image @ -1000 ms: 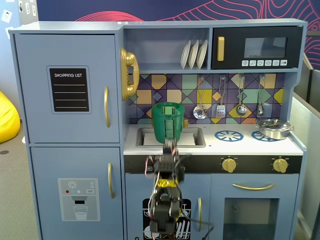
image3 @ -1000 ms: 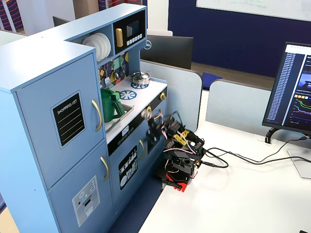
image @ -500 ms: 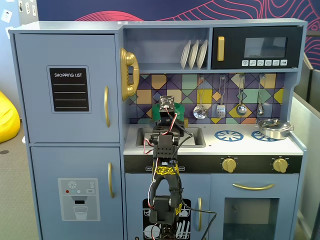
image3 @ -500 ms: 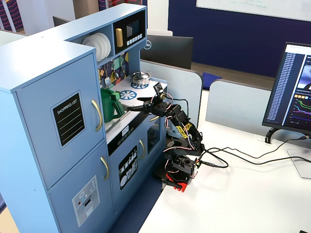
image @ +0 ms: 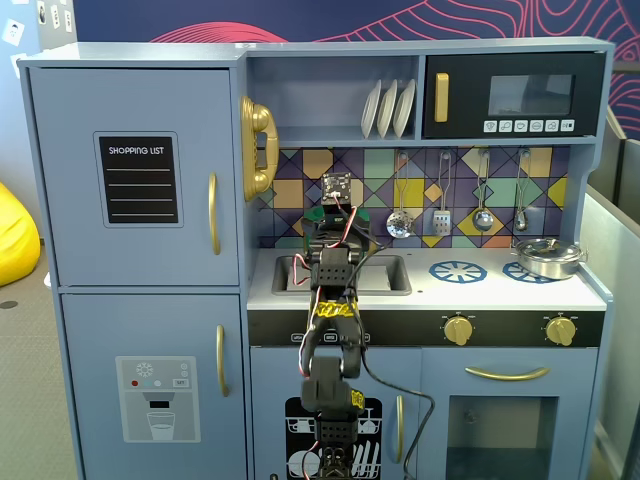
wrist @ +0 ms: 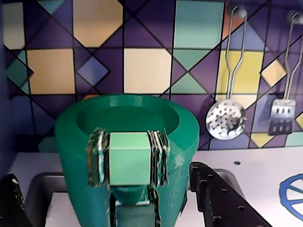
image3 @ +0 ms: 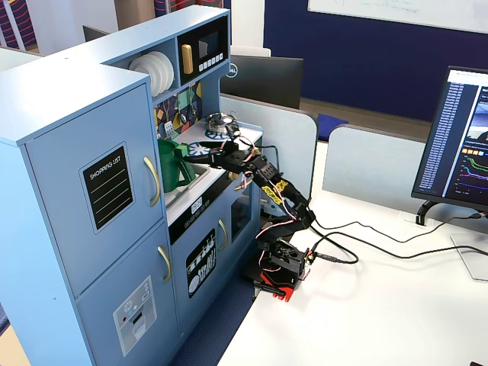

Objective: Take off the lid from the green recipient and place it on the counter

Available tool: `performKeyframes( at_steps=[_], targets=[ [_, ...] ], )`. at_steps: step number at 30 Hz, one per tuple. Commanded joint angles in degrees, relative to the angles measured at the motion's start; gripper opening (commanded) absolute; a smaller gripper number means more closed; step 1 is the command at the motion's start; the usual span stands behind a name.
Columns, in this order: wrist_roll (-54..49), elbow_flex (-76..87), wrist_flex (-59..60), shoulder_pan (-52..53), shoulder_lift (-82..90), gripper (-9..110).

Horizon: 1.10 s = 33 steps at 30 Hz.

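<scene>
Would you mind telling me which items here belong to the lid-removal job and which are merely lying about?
Job:
- flat round green plastic lid
- tall green plastic container
- white counter
- hand

Lying about:
- small silver pot
- steel skimmer
- white plates

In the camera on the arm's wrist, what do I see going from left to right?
Green recipient with its lid on top, then the slotted spoon, then the small spatula hanging on the tiled wall, then a blue burner ring at the right edge.

One fixed view faces the counter [image: 520, 290] head-on, another looks from the side, the wrist view sits close.
</scene>
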Motion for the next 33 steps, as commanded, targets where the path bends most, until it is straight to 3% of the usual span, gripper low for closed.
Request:
performKeyframes(
  at_steps=[1,33],
  targets=[
    [-0.18,-5.80,-3.43,1.32,-4.75,40],
    [1.67,-13.71,-6.15,-0.44,-18.28,35]
  ],
)
